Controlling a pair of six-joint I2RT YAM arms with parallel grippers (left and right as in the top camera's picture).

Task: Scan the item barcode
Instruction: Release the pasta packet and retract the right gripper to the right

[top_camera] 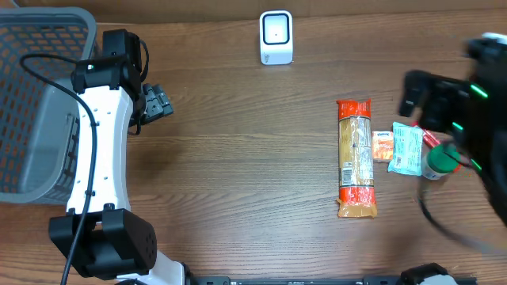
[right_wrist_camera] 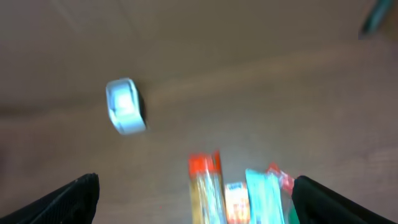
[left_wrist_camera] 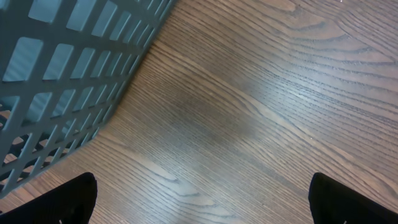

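A white barcode scanner stands at the table's far middle and shows blurred in the right wrist view. Right of centre lie a long orange-ended pasta packet, a small orange packet and a teal-and-white packet. A green-capped bottle lies beside them. My right gripper, blurred, hovers open just beyond these items. In its wrist view the right gripper holds nothing, with the pasta packet and teal packet below. My left gripper stands open and empty over bare wood.
A grey mesh basket fills the far left, and its wall is close beside the left gripper. A small red item pokes out by the teal packet. The right arm covers the table's right edge.
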